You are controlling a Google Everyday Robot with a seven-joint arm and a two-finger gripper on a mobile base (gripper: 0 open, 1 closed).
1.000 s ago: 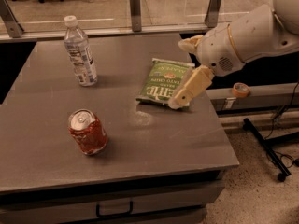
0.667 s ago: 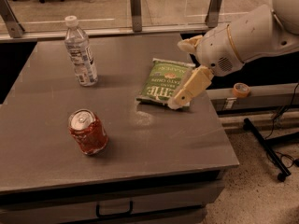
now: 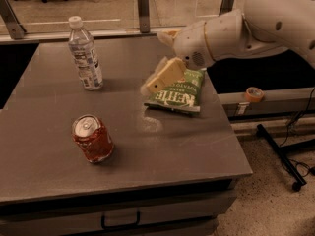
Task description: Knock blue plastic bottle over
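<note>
1. Blue plastic bottle (image 3: 84,53): stands upright near the far left corner of the table (image 3: 197,146), a little in from the far edge. Shows a white screw cap, a clear ribbed body and a pale printed label. Touches nothing but the table.
2. End effector (image 3: 160,77): hangs low over the far half of the table, nearer the right edge than the left. Points down and toward the left edge. Sits at the far left corner of a green chip bag (image 3: 177,95); cannot tell whether touching it or just above it.
3. Opening of the end effector: fully open. Grips nothing that shows.
4. Gap between end effector and bottle: well apart, with bare table between. Bottle on the left-edge side, end effector on the right-edge side, both about as far from the far edge.
5. White arm (image 3: 236,28): reaches in from beyond the right edge, crossing above the far right corner.
6. Green chip bag: lies flat with its print facing up, close to the right edge, in the far half of the table.
7. Red soda can (image 3: 92,138): stands upright in the near half, toward the left edge. Keeps well apart from both bottle and bag.
8. Orange tape roll (image 3: 254,93): rests on a ledge beyond the right edge, off the table.
9. Drawer handle (image 3: 120,221): sits below the near edge.
</note>
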